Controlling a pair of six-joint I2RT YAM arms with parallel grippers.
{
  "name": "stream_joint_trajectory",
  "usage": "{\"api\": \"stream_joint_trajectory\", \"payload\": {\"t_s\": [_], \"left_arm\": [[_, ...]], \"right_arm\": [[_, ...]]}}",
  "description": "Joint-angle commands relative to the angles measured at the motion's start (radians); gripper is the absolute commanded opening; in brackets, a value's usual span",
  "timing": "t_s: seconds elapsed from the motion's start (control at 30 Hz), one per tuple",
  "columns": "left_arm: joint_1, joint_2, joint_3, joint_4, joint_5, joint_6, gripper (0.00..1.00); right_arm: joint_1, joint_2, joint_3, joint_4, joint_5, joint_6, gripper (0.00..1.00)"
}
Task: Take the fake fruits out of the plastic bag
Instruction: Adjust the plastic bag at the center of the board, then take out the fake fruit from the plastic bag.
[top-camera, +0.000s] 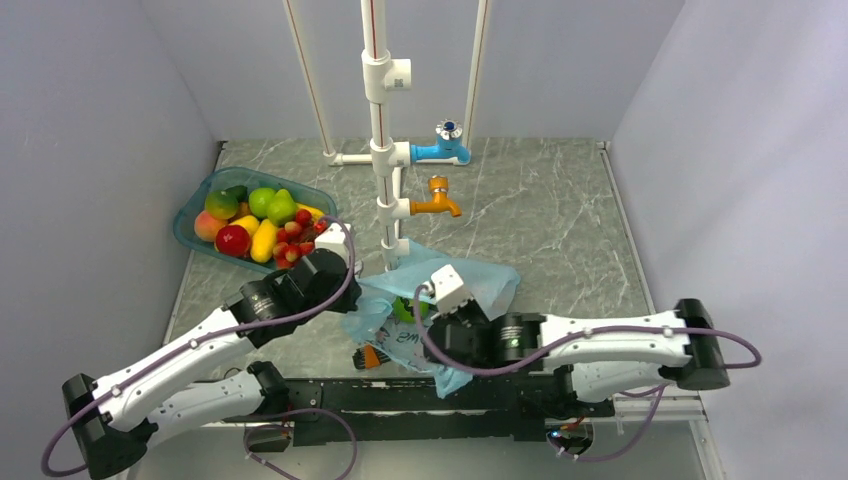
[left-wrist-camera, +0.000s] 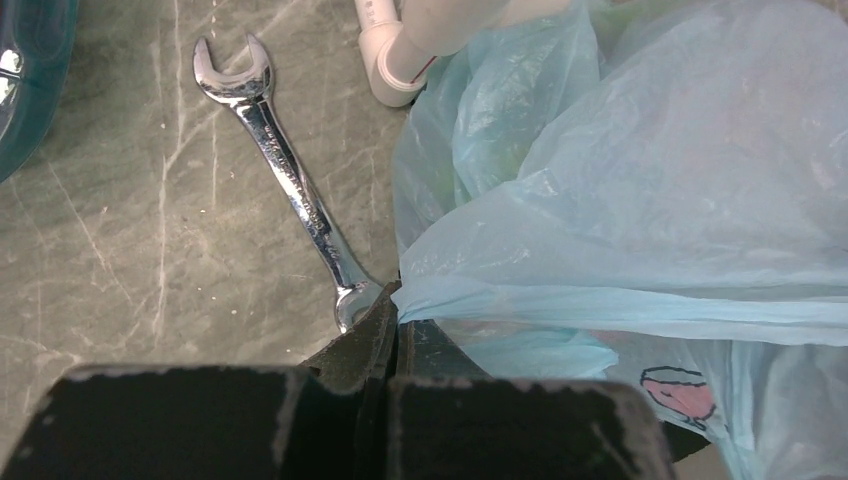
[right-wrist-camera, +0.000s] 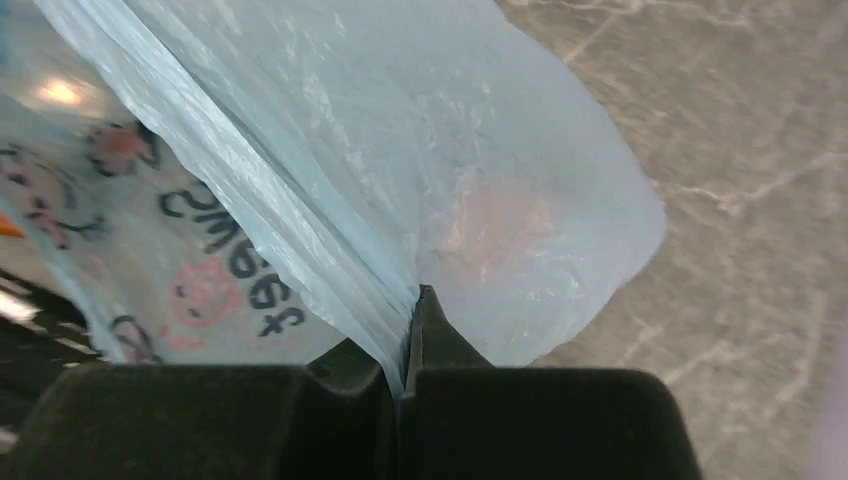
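The light-blue plastic bag (top-camera: 490, 280) is held up off the table between my two arms, at the foot of the pipe stand. A round green fruit (top-camera: 405, 311) peeks out of its folds; the other fake fruits are hidden. My left gripper (top-camera: 358, 298) is shut on the bag's left edge, and the left wrist view shows its jaws (left-wrist-camera: 398, 305) pinching the film (left-wrist-camera: 640, 200). My right gripper (top-camera: 437, 350) is shut on a fold of the bag (right-wrist-camera: 330, 150) at the near side (right-wrist-camera: 412, 300). A faint orange-pink shape (right-wrist-camera: 490, 225) shows through the film.
A teal basket (top-camera: 193, 212) of other fruit stands at the back left. A white pipe stand (top-camera: 378, 130) with a blue tap (top-camera: 450, 150) and an orange tap (top-camera: 440, 203) rises just behind the bag. A steel wrench (left-wrist-camera: 290, 180) lies left of the bag.
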Motion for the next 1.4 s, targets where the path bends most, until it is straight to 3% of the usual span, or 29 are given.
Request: {"api": "stream_joint_trajectory", "payload": {"t_s": [0.0, 0.17, 0.23, 0.3, 0.5, 0.7, 0.87, 0.97, 1.1, 1.37], "left_arm": [[0.007, 0.030, 0.007, -0.024, -0.090, 0.015, 0.00], [0.009, 0.135, 0.087, -0.157, -0.228, 0.009, 0.00], [0.008, 0.178, 0.119, -0.196, -0.249, 0.027, 0.05], [0.008, 0.203, 0.153, -0.226, -0.228, 0.036, 0.16], [0.006, 0.048, 0.144, -0.186, -0.018, 0.076, 0.73], [0.006, -0.191, 0.105, -0.158, 0.179, 0.070, 0.89], [0.005, -0.375, 0.040, -0.052, 0.367, 0.006, 0.90], [0.005, -0.456, -0.018, 0.092, 0.493, -0.049, 0.82], [-0.005, -0.416, -0.127, 0.273, 0.575, -0.141, 0.69], [-0.342, -0.091, -0.070, 0.407, 0.260, -0.087, 0.67]], "right_arm": [[-0.064, -0.125, -0.040, 0.218, -0.286, -0.244, 0.00], [-0.067, -0.166, -0.057, 0.240, -0.398, -0.314, 0.00], [-0.067, -0.195, -0.074, 0.265, -0.441, -0.327, 0.00], [-0.074, -0.222, -0.092, 0.299, -0.469, -0.326, 0.00], [-0.118, -0.222, -0.090, 0.347, -0.528, -0.310, 0.00], [-0.166, -0.174, -0.064, 0.350, -0.554, -0.329, 0.00], [-0.185, -0.170, -0.061, 0.358, -0.576, -0.336, 0.00], [-0.191, -0.178, -0.059, 0.360, -0.582, -0.329, 0.00], [-0.199, -0.186, -0.060, 0.362, -0.596, -0.317, 0.00], [-0.203, -0.222, -0.059, 0.347, -0.601, -0.297, 0.00]]}}
